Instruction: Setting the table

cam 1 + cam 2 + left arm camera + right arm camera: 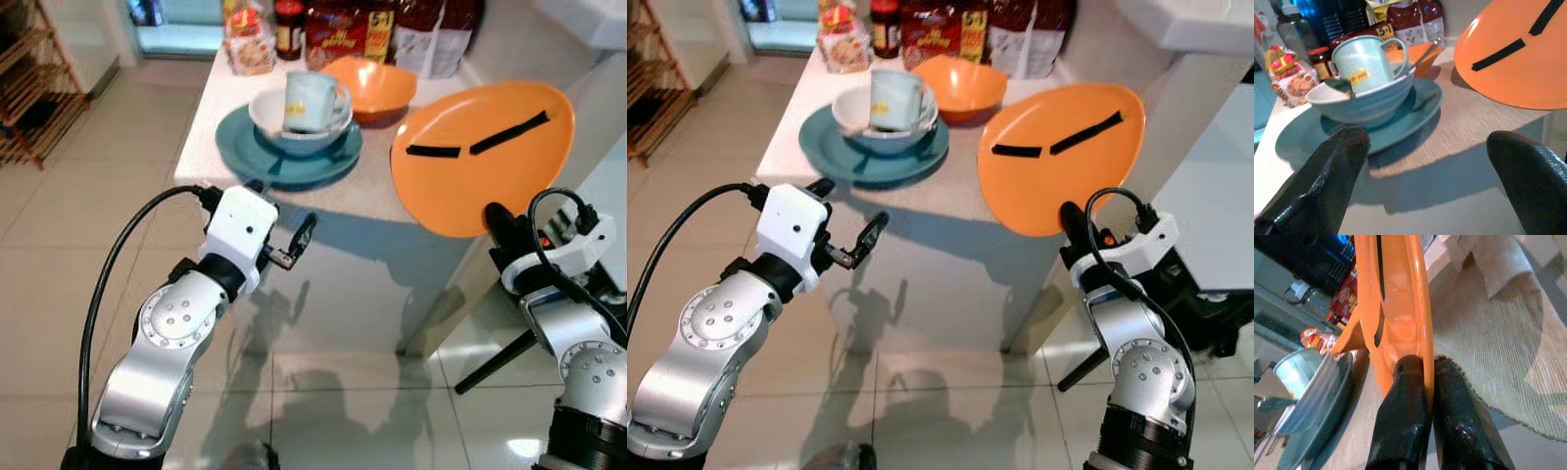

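Observation:
My right gripper (498, 223) is shut on the rim of an orange plate (485, 157) with two black strips on it. The plate is held tilted over the near right corner of the white table (343, 211); the right wrist view shows its rim (1400, 308) pinched between both fingers. A teal plate (245, 149) lies on the table with a pale bowl (269, 116) on it. A light blue mug (312, 98) stands inside the bowl, next to a spoon (1337, 86). Behind them sits an orange bowl (384, 86). My left gripper (284, 211) is open and holds nothing, at the table's near edge in front of the teal plate.
Jars and food packets (333, 29) crowd the back of the table. A wooden rack (34, 88) stands on the tiled floor at far left. A white counter (607, 186) and a dark chair leg (495, 362) lie at right. The bare tabletop (1498, 338) lies under the orange plate.

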Robot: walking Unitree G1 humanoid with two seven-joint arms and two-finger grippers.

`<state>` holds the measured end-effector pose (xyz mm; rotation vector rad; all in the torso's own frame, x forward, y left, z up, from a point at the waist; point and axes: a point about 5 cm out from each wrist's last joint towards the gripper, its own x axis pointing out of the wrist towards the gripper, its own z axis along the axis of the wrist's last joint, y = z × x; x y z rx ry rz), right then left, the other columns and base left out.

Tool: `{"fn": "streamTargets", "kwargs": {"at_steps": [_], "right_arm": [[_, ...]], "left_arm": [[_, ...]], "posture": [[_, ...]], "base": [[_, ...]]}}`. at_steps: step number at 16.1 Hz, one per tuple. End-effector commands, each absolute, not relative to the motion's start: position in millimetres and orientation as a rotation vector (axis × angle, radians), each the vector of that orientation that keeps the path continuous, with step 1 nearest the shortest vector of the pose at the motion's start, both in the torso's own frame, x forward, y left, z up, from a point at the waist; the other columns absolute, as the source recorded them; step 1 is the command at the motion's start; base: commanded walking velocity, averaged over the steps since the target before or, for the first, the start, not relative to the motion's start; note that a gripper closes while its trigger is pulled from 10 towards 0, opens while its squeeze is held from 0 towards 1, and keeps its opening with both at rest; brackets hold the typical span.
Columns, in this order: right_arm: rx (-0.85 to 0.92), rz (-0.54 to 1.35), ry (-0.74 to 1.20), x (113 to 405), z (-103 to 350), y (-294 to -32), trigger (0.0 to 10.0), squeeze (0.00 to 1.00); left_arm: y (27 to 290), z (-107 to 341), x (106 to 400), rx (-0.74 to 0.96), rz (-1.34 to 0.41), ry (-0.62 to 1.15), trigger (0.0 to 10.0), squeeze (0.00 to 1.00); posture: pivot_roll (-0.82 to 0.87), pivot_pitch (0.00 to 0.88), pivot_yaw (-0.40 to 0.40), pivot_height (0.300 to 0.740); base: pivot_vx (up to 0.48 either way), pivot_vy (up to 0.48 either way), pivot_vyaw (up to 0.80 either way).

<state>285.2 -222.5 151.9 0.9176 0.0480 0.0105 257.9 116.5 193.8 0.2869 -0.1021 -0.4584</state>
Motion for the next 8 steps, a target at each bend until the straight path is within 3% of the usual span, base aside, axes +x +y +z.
{"fn": "streamTargets", "kwargs": {"at_steps": [1,6,8], "right_arm": [[0.904,0.009,-0.003,288.8,165.2,-227.5,10.0,0.0],[0.908,0.017,0.015,293.7,165.2,-228.8,10.0,0.0],[0.91,0.025,0.04,294.7,163.5,-226.3,10.0,0.0]], "left_arm": [[115.0,194.6,259.0,0.283,-0.468,-0.103,10.0,0.0],[115.0,194.8,259.1,0.282,-0.466,-0.107,10.0,0.0],[111.6,196.2,257.0,0.271,-0.49,-0.121,10.0,0.0]], "posture": [[0.08,0.076,-0.037,0.74],[0.08,0.065,-0.045,0.74],[0.08,0.07,-0.048,0.74]], "base": [[0.45,0.0,0.0],[0.449,0.0,0.0],[0.178,0.0,0.0]]}}
